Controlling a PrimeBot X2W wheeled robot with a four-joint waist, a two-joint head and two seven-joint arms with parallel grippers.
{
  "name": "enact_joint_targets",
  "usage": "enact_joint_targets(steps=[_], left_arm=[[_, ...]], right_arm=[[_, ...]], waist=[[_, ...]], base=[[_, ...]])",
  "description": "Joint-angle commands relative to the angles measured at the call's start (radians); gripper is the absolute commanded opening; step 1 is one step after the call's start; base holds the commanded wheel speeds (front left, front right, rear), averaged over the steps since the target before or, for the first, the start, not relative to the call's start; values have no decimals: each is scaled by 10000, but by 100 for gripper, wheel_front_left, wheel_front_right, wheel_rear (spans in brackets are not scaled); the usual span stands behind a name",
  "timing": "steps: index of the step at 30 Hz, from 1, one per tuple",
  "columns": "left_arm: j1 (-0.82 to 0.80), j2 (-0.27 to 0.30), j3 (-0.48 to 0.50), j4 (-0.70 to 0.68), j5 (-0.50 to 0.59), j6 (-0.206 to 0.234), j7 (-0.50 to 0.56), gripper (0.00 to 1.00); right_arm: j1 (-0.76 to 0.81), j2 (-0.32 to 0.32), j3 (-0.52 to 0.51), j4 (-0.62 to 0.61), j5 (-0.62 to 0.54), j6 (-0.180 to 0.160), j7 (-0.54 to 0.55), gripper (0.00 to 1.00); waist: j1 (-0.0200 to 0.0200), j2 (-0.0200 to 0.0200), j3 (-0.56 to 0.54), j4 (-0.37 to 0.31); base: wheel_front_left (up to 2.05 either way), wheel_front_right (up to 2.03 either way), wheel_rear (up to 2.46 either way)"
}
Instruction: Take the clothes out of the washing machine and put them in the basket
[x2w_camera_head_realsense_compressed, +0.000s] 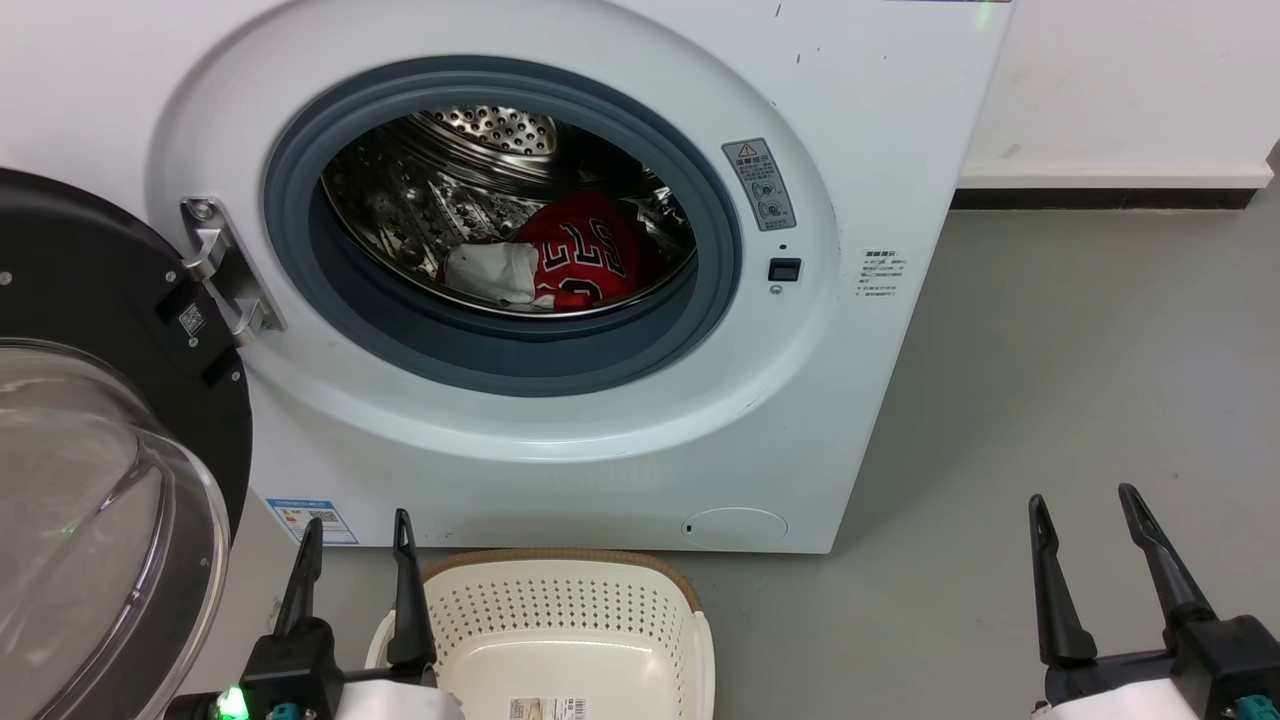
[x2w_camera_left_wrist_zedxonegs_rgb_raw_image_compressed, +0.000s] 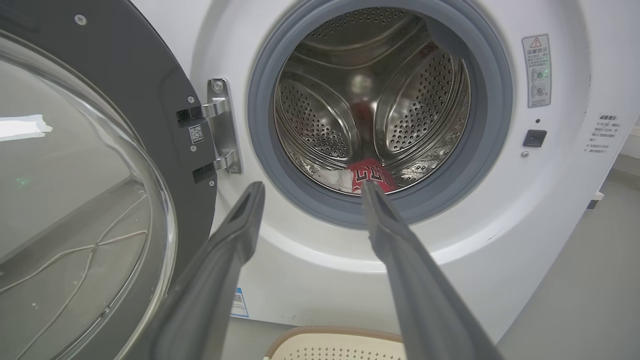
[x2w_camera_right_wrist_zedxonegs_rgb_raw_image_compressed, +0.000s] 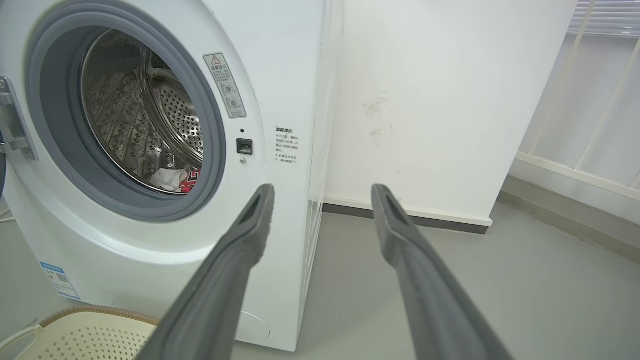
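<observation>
Low in the drum (x2w_camera_head_realsense_compressed: 420, 200), between four and six o'clock of its round mouth, lie the red jersey (x2w_camera_head_realsense_compressed: 585, 255) and, touching it at its nine o'clock side, the off-white cloth (x2w_camera_head_realsense_compressed: 495, 272). No garment lies in the basket (x2w_camera_head_realsense_compressed: 560, 610), which stands at six o'clock of the head view, just before the washing machine (x2w_camera_head_realsense_compressed: 880, 120).

The left gripper (x2w_camera_head_realsense_compressed: 358, 520) at seven o'clock and the right gripper (x2w_camera_head_realsense_compressed: 1082, 495) at four o'clock both hang with fingers spread wide, holding nothing.

A good reach goes in over the grey ring (x2w_camera_head_realsense_compressed: 520, 350), clear of the open door (x2w_camera_head_realsense_compressed: 90, 520) at nine o'clock, and closes on a thick fold of cloth rather than steel.

The jersey's black-and-white lettering possibly ends in "LLS". The warning label (x2w_camera_head_realsense_compressed: 760, 185) at two o'clock and the blue sticker (x2w_camera_head_realsense_compressed: 300, 520) carry print too small to read.
</observation>
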Motion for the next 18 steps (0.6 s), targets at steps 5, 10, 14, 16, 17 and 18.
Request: enact_joint_targets(steps=[5, 10, 14, 16, 17, 18], left_arm=[[99, 18, 49, 98, -172, -85, -43, 100], [143, 18, 74, 188, -359, -152, -41, 100], [158, 16, 97, 245, -446, -191, -41, 100], [154, 18, 102, 266, -472, -223, -41, 100], [153, 18, 99, 274, -472, -237, -41, 100], [153, 18, 96, 278, -461, -242, -41, 100]], right_arm=[[117, -26, -10, 97, 60, -3, -49, 100], [116, -26, 18, 160, 131, -3, -49, 100], [120, -26, 43, 187, 138, -3, -45, 100], [121, -26, 55, 187, 136, -3, -45, 100], [122, -26, 57, 182, 142, -5, -45, 100], [121, -26, 58, 172, 142, -3, -45, 100]], waist=[[0, 0, -22, 14], [0, 0, -40, 8], [0, 0, -46, -4], [0, 0, -44, -10], [0, 0, -43, -12], [0, 0, -39, -12]], base=[[0, 0, 0], [0, 0, 0], [0, 0, 0], [0, 0, 0], [0, 0, 0], [0, 0, 0]])
